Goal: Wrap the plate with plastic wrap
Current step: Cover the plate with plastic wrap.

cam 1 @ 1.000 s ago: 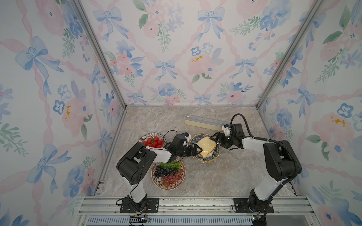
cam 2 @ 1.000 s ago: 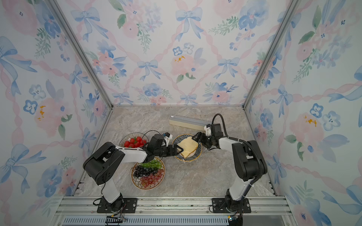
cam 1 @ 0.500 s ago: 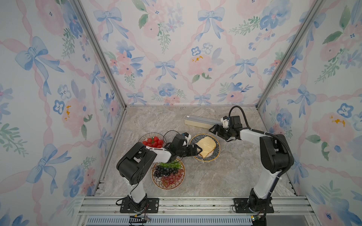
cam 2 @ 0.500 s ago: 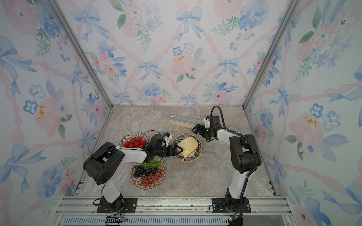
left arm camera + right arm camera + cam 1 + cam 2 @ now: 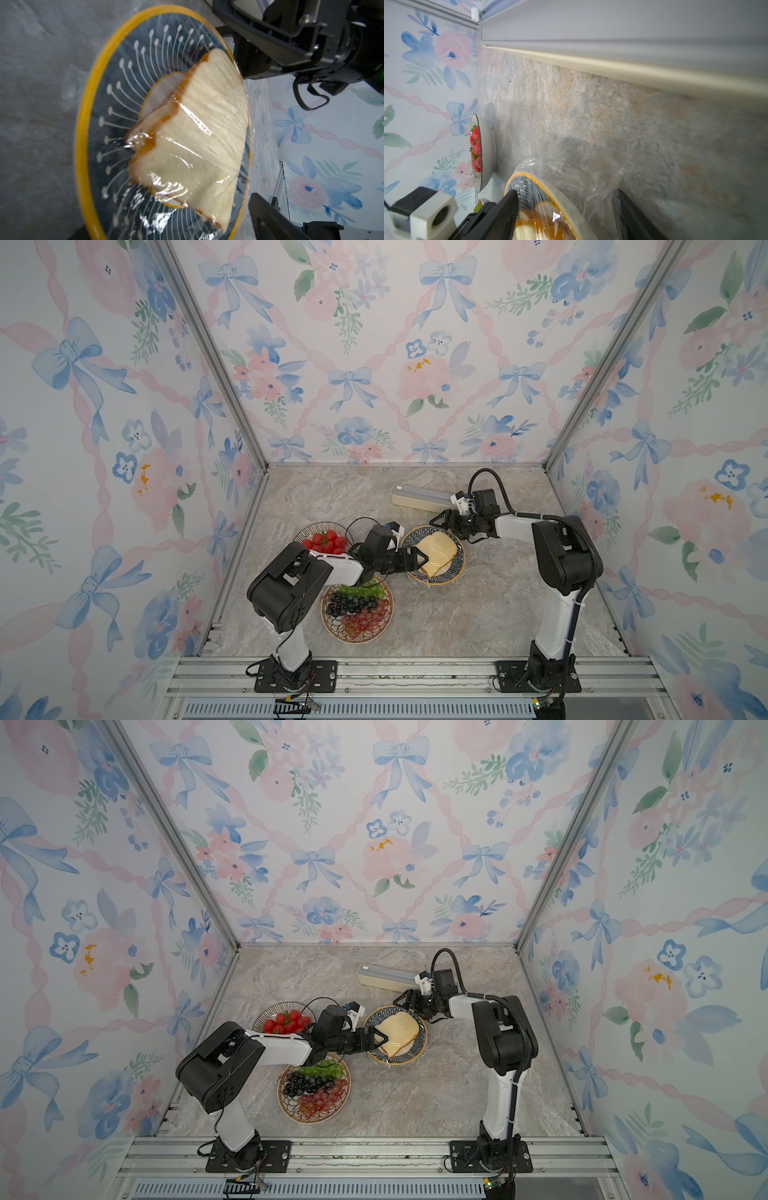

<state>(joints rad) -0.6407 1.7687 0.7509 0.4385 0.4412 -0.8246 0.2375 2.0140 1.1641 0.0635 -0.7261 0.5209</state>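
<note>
The plate (image 5: 454, 572) (image 5: 417, 1049), dark blue with a yellow rim, holds slices of bread (image 5: 197, 135). Glossy plastic wrap (image 5: 158, 220) lies stretched over bread and plate, and a loose crinkled flap (image 5: 571, 176) spills past the far rim onto the table. My left gripper (image 5: 419, 561) (image 5: 381, 1040) is open over the plate's left edge, one finger (image 5: 270, 220) beside the rim. At the far rim, my right gripper (image 5: 441, 523) (image 5: 566, 218) has its jaws apart, one finger (image 5: 500, 216) over the plate and the other on the loose film. The cream wrap box (image 5: 419, 497) (image 5: 612, 68) lies behind.
A bowl of strawberries (image 5: 324, 540) (image 5: 485, 153) stands left of the plate. A plate of grapes (image 5: 357, 610) sits in front, under my left forearm. Flowered walls close in the back and both sides.
My right gripper went from the plate's right rim back toward the box, then came to the plate's far rim. The left arm has not moved.
</note>
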